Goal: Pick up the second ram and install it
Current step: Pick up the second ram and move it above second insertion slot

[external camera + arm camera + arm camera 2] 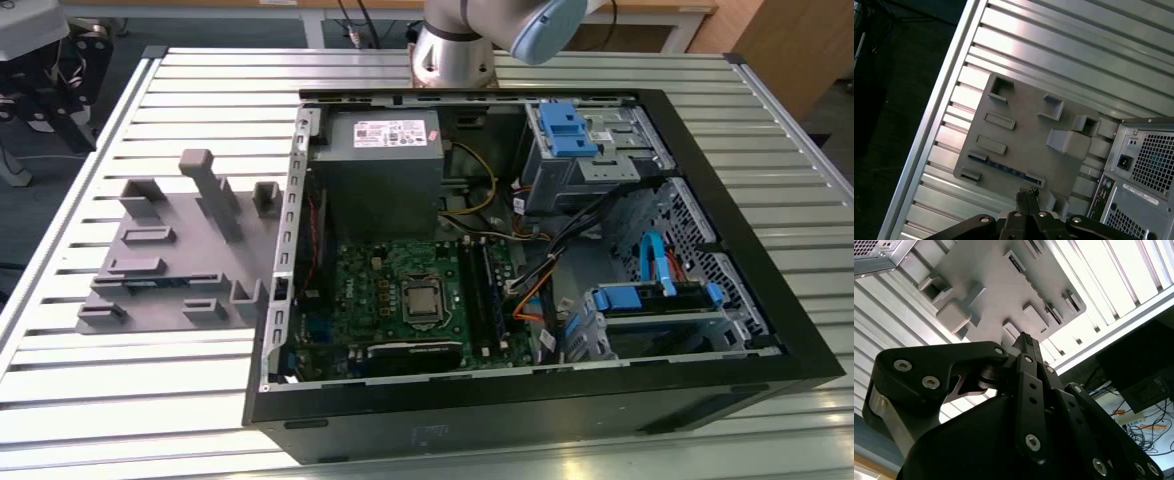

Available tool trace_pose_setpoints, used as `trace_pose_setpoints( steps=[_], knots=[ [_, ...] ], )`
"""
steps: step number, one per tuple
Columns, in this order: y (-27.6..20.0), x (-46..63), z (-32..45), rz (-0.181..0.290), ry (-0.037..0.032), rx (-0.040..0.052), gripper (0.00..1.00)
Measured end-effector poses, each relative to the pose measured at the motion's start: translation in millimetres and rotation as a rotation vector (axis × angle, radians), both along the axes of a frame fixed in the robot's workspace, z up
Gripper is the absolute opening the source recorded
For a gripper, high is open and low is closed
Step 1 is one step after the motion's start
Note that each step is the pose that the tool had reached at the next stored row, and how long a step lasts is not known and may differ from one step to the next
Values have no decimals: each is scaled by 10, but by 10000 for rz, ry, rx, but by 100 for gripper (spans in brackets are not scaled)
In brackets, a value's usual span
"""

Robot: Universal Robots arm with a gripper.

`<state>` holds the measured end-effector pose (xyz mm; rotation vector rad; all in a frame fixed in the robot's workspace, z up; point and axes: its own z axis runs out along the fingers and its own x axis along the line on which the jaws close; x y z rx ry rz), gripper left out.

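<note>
The second ram [1004, 168] is a thin dark stick lying flat on the gray fixture plate [1024, 125], held between two small end blocks. In the exterior view the same ram [150, 283] lies along the fixture plate's [167, 260] near edge, at the exterior view's left of the open computer case [534, 390]. My gripper [1027, 192] hangs well above the plate, its tips pointing toward the stick's end nearest the case. The fingers [1026, 345] are pressed together with nothing between them.
The fixture plate carries several raised gray blocks, one a tall post [214, 195]. The case holds a motherboard [400, 300], a power supply [380, 160], cables and blue drive brackets [567, 125]. Both rest on a slatted aluminium table [134, 400]. The arm's base [451, 55] stands behind the case.
</note>
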<state>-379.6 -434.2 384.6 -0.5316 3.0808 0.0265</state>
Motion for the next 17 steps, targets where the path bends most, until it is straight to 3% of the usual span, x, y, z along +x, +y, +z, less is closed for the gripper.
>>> trace_pose_setpoints(
  steps=[13,17],
  knots=[
    [-4,0,0,320,0,0,11],
    [-4,0,0,621,1,0,11]
  ],
)
